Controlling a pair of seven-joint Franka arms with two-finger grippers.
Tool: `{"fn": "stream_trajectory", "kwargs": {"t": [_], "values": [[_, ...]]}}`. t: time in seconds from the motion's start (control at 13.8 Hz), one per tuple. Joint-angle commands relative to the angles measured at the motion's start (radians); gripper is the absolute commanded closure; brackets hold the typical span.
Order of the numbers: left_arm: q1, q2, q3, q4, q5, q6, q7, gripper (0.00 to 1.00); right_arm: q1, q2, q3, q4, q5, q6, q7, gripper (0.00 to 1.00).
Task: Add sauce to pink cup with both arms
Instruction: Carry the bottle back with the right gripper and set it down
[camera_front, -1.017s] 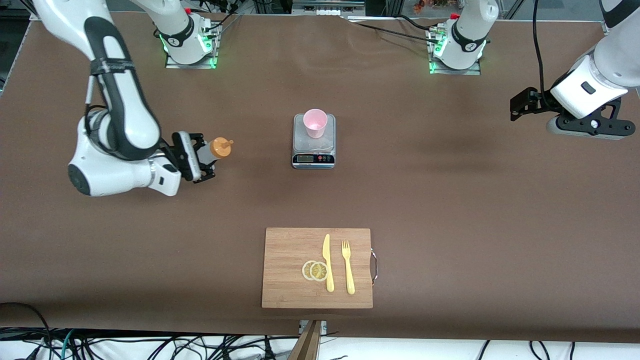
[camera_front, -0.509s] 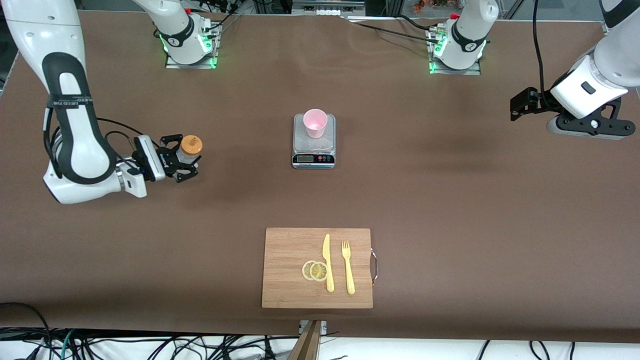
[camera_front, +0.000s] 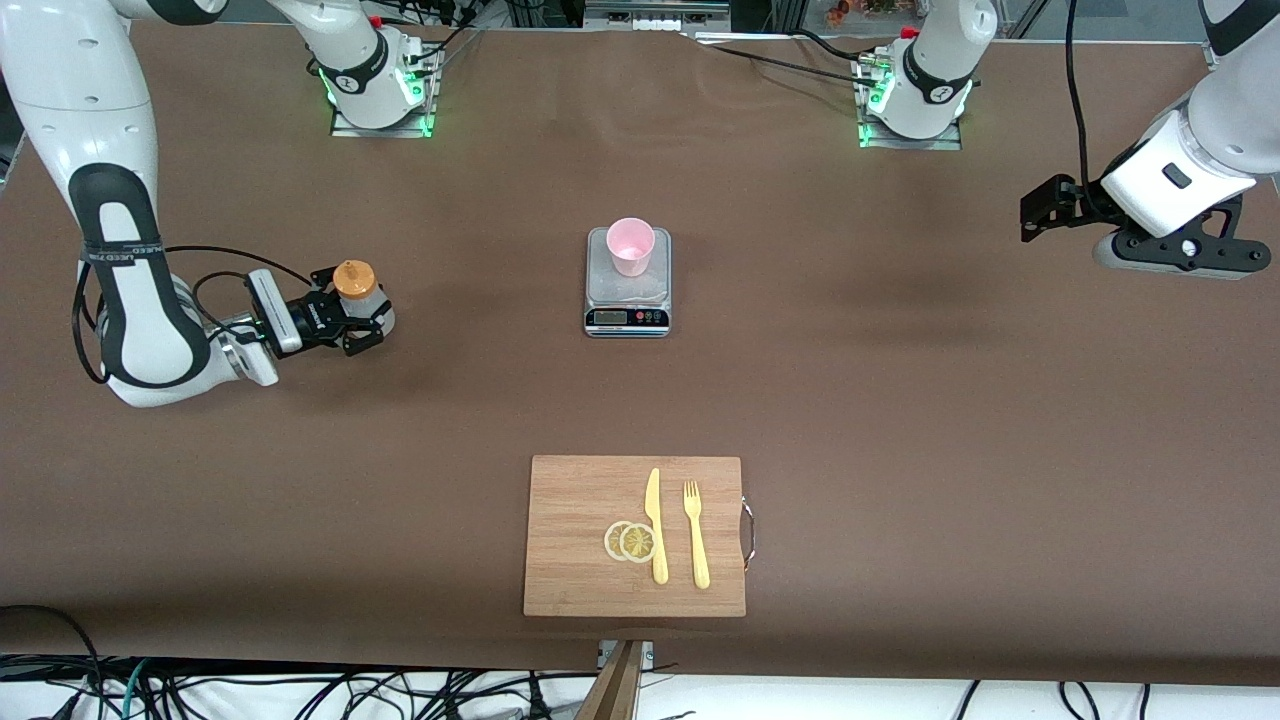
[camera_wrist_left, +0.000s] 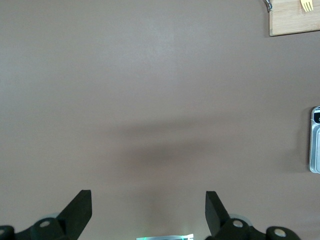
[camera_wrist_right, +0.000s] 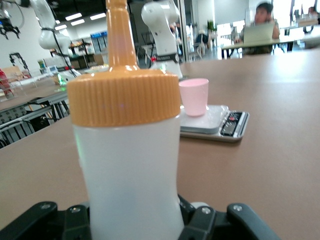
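My right gripper (camera_front: 352, 322) is shut on the sauce bottle (camera_front: 362, 303), a whitish squeeze bottle with an orange nozzle cap. It holds the bottle upright and low over the table at the right arm's end. I cannot tell whether the base touches the table. In the right wrist view the bottle (camera_wrist_right: 127, 165) fills the middle, pinched between the right gripper's fingers (camera_wrist_right: 134, 222). The pink cup (camera_front: 631, 245) stands on a scale at mid-table and also shows in the right wrist view (camera_wrist_right: 194, 96). My left gripper (camera_front: 1040, 210) waits open and empty above the left arm's end (camera_wrist_left: 147, 205).
A silver kitchen scale (camera_front: 627, 315) carries the cup. A wooden cutting board (camera_front: 575, 560) nearer the front camera holds a yellow knife (camera_front: 655, 525), a yellow fork (camera_front: 696, 535) and two lemon slices (camera_front: 630, 541). The left wrist view shows the board's corner (camera_wrist_left: 292, 22) and the scale's edge (camera_wrist_left: 315, 140).
My right arm has carried the sauce bottle away from the scale toward the right arm's end, lowered it and turned it from tilted to upright. The left arm has not moved.
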Motion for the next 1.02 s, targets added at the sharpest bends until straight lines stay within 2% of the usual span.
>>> {"fn": "stream_trajectory", "kwargs": {"t": [0.0, 0.73, 0.94], "values": [[0.0, -0.015, 0.003, 0.0, -0.005, -0.015, 0.006, 0.0, -0.045, 0.031, 0.014, 0.0, 0.027, -0.049, -0.077, 1.0], [0.0, -0.015, 0.003, 0.0, -0.005, -0.017, 0.004, 0.0, -0.107, 0.166, 0.014, -0.001, 0.05, -0.066, -0.192, 1.0], [0.0, -0.015, 0.003, 0.0, -0.005, -0.017, 0.006, 0.0, -0.107, 0.177, 0.014, -0.001, 0.059, -0.055, -0.192, 1.0]]}}
